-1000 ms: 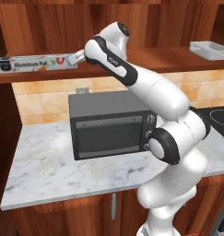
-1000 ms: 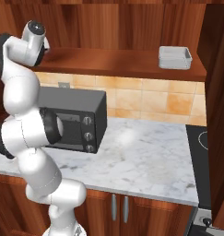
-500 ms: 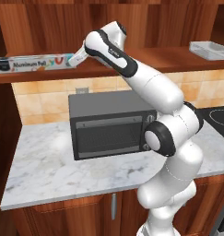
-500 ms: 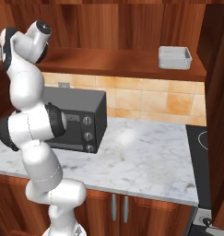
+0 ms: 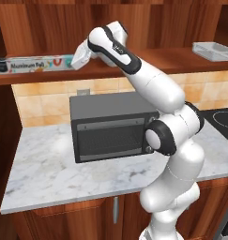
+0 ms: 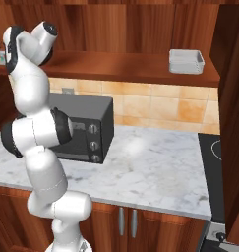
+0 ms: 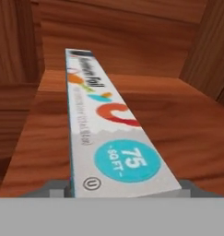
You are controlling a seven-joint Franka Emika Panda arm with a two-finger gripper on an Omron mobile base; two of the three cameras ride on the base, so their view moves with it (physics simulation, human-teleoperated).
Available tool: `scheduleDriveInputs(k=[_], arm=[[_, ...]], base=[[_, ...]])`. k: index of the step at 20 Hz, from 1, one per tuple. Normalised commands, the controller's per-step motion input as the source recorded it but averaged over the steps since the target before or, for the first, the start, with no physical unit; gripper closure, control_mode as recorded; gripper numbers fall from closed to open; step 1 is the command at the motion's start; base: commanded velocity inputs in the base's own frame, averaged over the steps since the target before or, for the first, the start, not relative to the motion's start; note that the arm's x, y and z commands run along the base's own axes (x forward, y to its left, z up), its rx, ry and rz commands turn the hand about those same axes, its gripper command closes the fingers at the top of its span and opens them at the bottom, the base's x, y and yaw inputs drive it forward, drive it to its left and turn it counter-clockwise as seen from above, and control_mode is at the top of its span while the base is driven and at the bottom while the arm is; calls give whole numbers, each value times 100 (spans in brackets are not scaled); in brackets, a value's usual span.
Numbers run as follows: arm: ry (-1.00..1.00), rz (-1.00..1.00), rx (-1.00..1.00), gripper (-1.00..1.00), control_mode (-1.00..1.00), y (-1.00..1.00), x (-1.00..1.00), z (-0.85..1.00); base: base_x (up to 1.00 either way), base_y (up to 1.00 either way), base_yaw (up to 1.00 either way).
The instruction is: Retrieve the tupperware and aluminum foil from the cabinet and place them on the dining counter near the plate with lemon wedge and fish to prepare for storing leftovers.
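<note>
In the left base view, the one aluminum foil box point(image 5: 34, 63) lies lengthwise on the cabinet point(image 5: 148, 63) shelf board, its black end far from the arm. The hand point(image 5: 79, 57) reaches in at the box's near end, but from here I cannot tell whether its fingers are spread or pressed together. One tupperware point(image 5: 213, 50) sits well apart at the other end of the same shelf, and a single toaster oven point(image 5: 110, 124) stands on the marble desk point(image 5: 49, 171) below. In the right base view, the tupperware point(image 6: 186, 61) rests on the shelf near the cabinet's side wall, and the toaster oven point(image 6: 84, 128) stands on the desk beside the arm; the hand is hidden behind the arm's own joints. In the hand view, the foil box point(image 7: 106, 133) runs straight away from the camera. Its teal "75 SQ FT" mark is closest, and the near end sits between the two finger tips, which look parted either side of it. Whether they already touch it I cannot tell. The box is probably light and stiff but crushable cardboard with smooth, slippery faces, so a grasp across its narrow width nearer the middle would limit drooping.
</note>
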Motion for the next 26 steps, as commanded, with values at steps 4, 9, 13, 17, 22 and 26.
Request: scheduleDriveInputs(k=[4, 9, 13, 17, 22, 26], arm=[[-6, 0, 0, 100, -100, 0, -45, -26], [-13, 0, 0, 100, -100, -21, -74, -37], [-29, 0, 4, 100, -100, -62, -100, -34], [-31, 0, 11, 100, -100, -88, -100, 0], [-11, 0, 13, 100, -100, -82, -100, 0], [0, 2, 11, 100, -100, -74, -100, 0]], base=[[0, 0, 0], [0, 0, 0], [0, 0, 0], [0, 0, 0], [0, 0, 0], [0, 0, 0]])
